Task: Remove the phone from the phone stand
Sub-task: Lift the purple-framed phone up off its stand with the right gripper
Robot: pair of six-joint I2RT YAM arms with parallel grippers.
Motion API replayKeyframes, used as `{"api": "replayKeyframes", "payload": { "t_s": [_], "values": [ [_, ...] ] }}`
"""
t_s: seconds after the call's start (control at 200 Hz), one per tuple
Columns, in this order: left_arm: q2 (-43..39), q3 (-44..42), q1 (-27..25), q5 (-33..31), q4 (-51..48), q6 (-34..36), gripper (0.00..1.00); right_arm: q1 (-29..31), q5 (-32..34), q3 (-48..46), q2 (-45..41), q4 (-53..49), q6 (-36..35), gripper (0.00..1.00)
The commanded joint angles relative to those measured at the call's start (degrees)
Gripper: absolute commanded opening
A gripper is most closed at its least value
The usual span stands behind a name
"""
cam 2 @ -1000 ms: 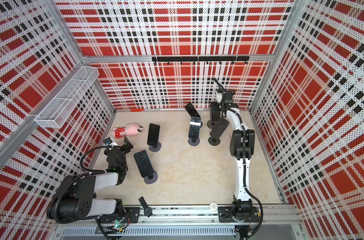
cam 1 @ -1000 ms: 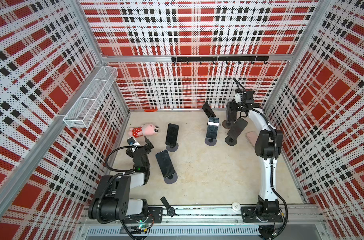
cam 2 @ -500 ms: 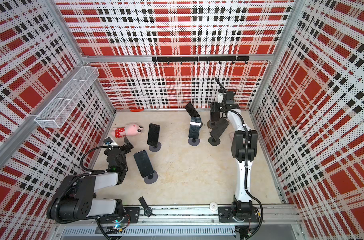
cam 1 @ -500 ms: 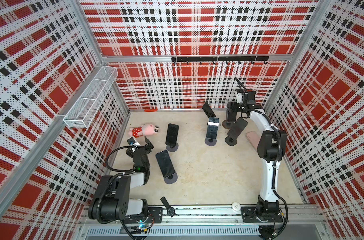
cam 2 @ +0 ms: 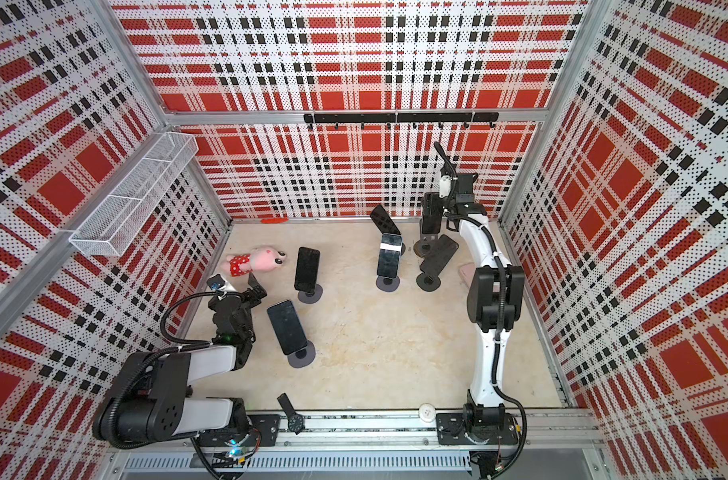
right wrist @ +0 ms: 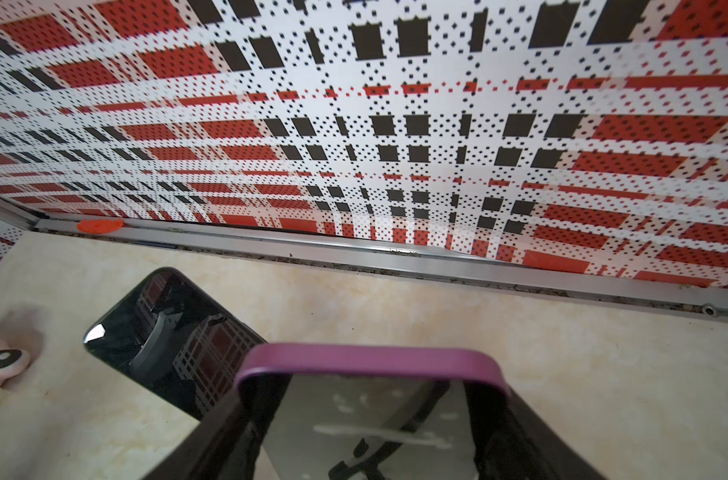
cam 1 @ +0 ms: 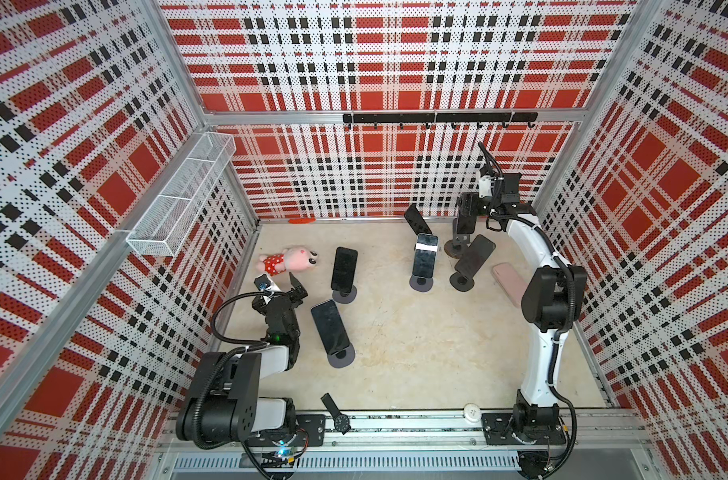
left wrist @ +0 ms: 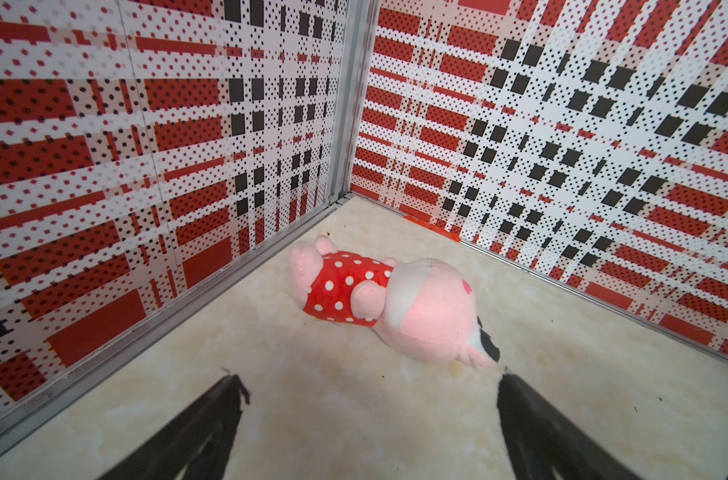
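The right gripper (right wrist: 368, 419) clamps the purple-cased phone (right wrist: 368, 362) at the back right, directly over a phone stand (cam 1: 456, 246). Whether the phone is clear of the cradle cannot be told. A pink phone (cam 1: 506, 279) lies half hidden behind the right arm. The beige marbled floor (cam 1: 416, 345) is enclosed by red plaid perforated walls (cam 1: 395, 62). Five other phones (cam 1: 344, 266) stand propped, and there is one plush toy (cam 1: 289, 262) and one wristwatch (cam 1: 338, 419). The left gripper (left wrist: 368, 380) gapes wide, holding nothing, near the toy.
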Motion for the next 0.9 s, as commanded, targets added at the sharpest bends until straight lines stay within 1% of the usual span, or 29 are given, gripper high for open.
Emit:
{"api": "replayKeyframes", "payload": {
  "t_s": [0.0, 0.16, 0.406, 0.511, 0.661, 0.752, 0.797, 0.892],
  "values": [
    [-0.36, -0.52, -0.06, 0.6, 1.38, 0.53, 0.98, 1.13, -2.94, 0.04, -4.88, 1.05, 0.46, 0.67],
    [-0.41, -0.61, -0.06, 0.8, 1.37, 0.58, 0.98, 4.18, -2.86, 0.67, -6.48, -0.32, -0.94, 0.67],
    [-0.46, -0.61, -0.06, 0.82, 1.38, 0.66, 0.98, 8.86, -5.0, 1.35, -9.01, -2.01, -2.02, 0.67],
    [-0.4, -0.61, -0.06, 0.79, 1.42, 0.71, 0.98, 10.52, -6.96, 0.49, -10.29, -1.6, -1.58, 0.67],
    [-0.96, -1.11, -0.41, 0.32, 1.79, 0.66, 0.98, 14.21, -10.43, 0.11, -10.97, -4.39, -2.51, 0.67],
    [-1.38, -1.66, -0.67, -0.33, 2.4, 0.86, 0.98, 16.61, -9.89, 0.23, -11.45, -5.1, -2.3, 0.67],
    [-1.53, -1.8, -1.14, -1.61, 2.41, 0.84, 0.98, 17.81, -10.1, 0.7, -11.7, -5.47, -2.44, 0.67],
    [-3.6, -2.81, -3.03, -8.09, 1.07, 0.19, 0.98, 20.34, -9.52, 2.54, -12.04, -8.14, -2.93, 0.67]
  ]
}}
